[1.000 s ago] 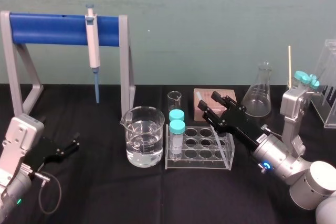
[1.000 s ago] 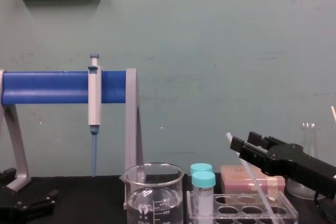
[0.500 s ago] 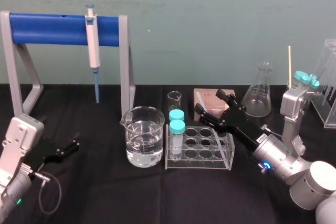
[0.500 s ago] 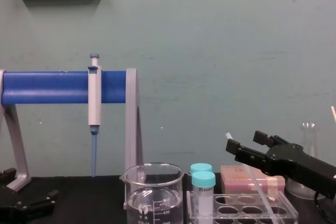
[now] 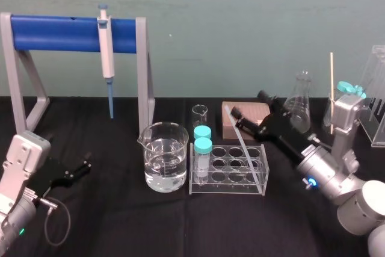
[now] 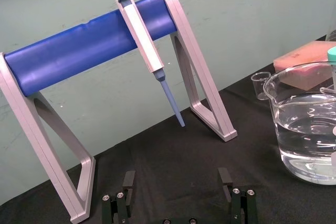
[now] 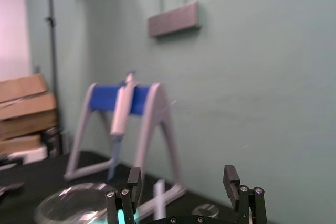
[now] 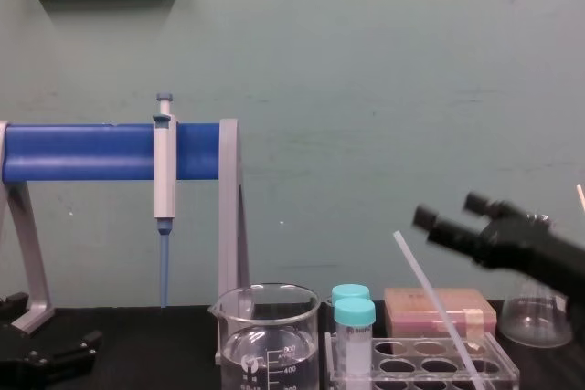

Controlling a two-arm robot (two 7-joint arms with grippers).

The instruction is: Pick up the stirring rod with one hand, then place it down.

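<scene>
While R end effector (image 5: 249, 105) hangs spread beside stirring rod (image 5: 239, 135) leaning in rack (image 5: 258, 179), rod is ungripped: pre-pick or already placed; L end effector (image 5: 77, 168) parked, spread.

Two teal-capped tubes (image 5: 203, 146) and two beakers (image 5: 165, 156) here. Also one flask (image 5: 302, 91), one pipette (image 5: 107, 58), one stirring rod (image 8: 416, 271).

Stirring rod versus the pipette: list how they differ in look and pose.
The stirring rod leans tilted, its lower end in the clear rack; the pipette hangs upright on the blue bar. The stirring rod is translucent white and evenly thin; the pipette is grey, thicker, with a blue tip. Both are long and slender.
</scene>
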